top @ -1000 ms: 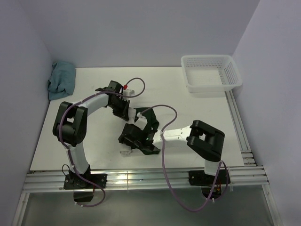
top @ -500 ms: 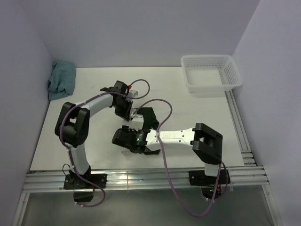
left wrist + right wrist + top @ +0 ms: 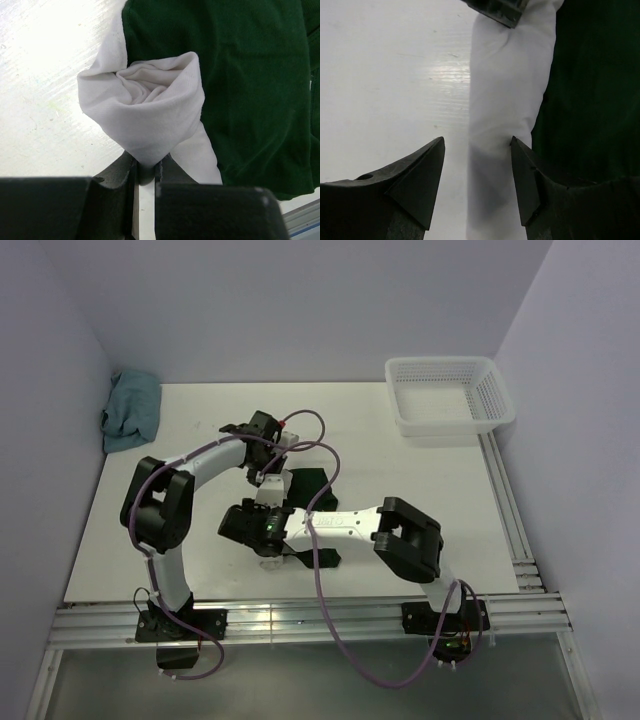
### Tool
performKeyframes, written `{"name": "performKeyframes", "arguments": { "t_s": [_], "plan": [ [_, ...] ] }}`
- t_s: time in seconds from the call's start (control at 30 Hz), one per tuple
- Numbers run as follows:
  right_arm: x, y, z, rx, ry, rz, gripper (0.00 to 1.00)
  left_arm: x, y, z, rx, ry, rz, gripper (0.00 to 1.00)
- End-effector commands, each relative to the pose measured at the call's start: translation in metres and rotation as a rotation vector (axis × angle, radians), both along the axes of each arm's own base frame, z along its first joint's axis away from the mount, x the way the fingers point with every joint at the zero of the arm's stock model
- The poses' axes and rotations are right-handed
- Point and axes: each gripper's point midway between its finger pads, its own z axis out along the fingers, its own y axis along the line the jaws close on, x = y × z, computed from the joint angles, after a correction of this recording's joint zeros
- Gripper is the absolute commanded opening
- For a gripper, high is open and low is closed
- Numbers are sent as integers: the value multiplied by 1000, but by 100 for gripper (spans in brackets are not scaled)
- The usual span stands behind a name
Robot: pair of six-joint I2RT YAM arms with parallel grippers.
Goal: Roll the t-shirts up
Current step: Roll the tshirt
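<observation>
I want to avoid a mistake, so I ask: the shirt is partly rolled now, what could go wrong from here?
1. The left gripper pinches only a small fold at the end of the rolled shirt; the fold may slip out and the roll loosen.
2. The right gripper stands open across the roll, one finger beside the green sleeve; closing could catch the sleeve too.

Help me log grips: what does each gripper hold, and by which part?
Left gripper pinches the rolled t-shirt at its white end; right gripper open astride it, holding nothing.
</observation>
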Motion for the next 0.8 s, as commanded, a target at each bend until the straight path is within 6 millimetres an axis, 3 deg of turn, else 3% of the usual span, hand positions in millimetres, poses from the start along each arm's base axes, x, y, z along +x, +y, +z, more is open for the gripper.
{"name": "performKeyframes", "arguments": {
  "t_s": [0.0, 0.23, 0.5, 0.77],
  "plan": [
    [11, 3, -1, -26, -29, -14, 63, 10, 2, 4, 41, -32, -3, 0],
    [-8, -5, -29, -53, 58, -8, 61, 11, -2, 5, 41, -20, -11, 2],
    [-40, -14, -62, -138, 171, 13, 60, 16, -10, 12, 16, -17, -18, 24],
    [-56, -24, -80, -239, 214, 21, 56, 19, -18, 17, -14, 1, -30, 47]
  ]
}}
